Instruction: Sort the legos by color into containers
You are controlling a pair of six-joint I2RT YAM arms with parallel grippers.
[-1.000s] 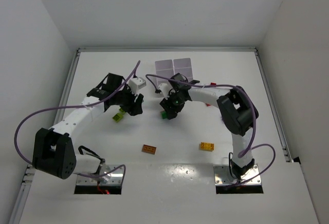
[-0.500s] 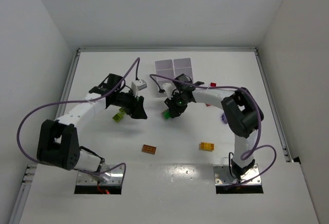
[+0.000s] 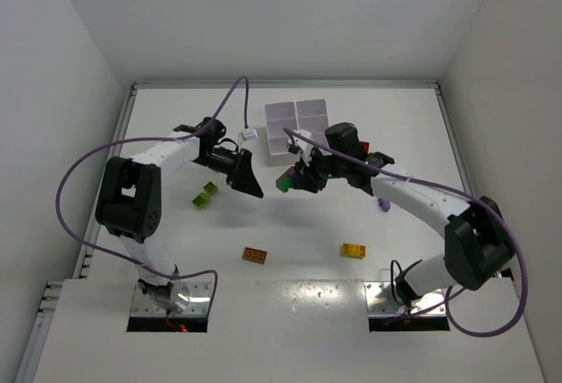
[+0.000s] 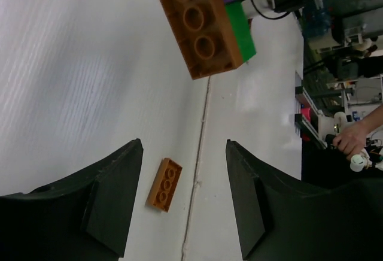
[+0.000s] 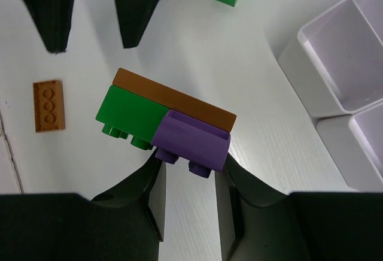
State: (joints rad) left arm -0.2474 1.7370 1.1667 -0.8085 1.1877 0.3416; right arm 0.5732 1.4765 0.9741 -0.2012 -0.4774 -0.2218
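Right gripper (image 5: 188, 168) pinches the purple end of a stuck-together clump of bricks (image 5: 167, 120), held up just in front of the tray (image 3: 297, 104); left gripper (image 4: 184, 171) faces it, fingers spread, likely to pull the colours apart.

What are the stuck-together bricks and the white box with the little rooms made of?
The stuck-together bricks look like hard plastic: solid brown, green and purple colour, crisp moulded edges, round studs and a soft sheen. The white box also looks like plastic: smooth, slightly glossy, with thin walls and rounded corners. It could be some other thin material, though; the look alone does not settle it.
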